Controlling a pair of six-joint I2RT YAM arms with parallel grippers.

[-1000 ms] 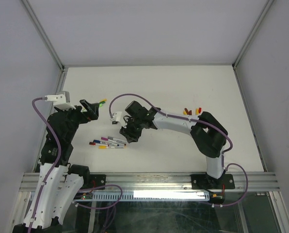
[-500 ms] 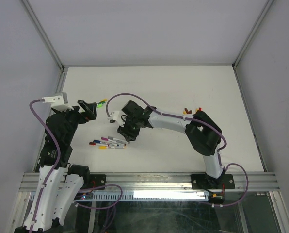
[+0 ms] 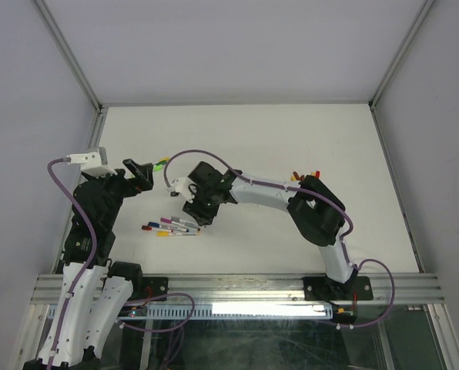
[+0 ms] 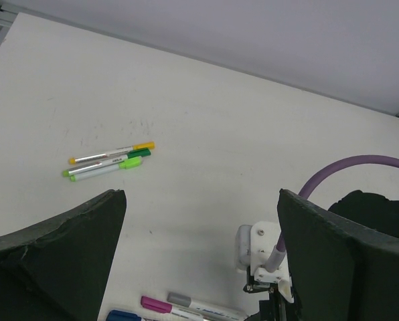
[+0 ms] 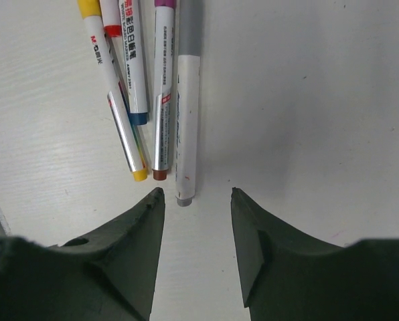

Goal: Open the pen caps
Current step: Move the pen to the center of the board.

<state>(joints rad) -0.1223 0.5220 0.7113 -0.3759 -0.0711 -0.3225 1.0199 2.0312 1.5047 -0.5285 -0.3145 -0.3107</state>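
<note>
Several capped pens (image 3: 172, 226) lie in a bunch left of the table's middle. In the right wrist view their barrels point at me, and the grey-capped pen (image 5: 187, 120) ends just ahead of the gap between the jaws. My right gripper (image 5: 195, 200) is open and holds nothing; it hovers at the bunch's right end (image 3: 194, 215). My left gripper (image 3: 142, 171) stands wide open and empty, left of and above the bunch. Its wrist view shows a magenta cap (image 4: 156, 305) and a grey cap (image 4: 179, 299) at the bottom edge.
A yellow pen (image 4: 111, 154) and two green pens (image 4: 104, 167) lie apart further back (image 3: 162, 163). A few loose caps, red (image 3: 296, 175) and orange (image 3: 316, 173), sit behind the right arm's elbow. The right wrist's white camera mount (image 4: 263, 257) is close to my left fingers.
The right arm has reached further left, bringing its gripper nearer the bunch of pens. The left arm shifted slightly left early on, then stayed still. Both grippers kept their opening.
</note>
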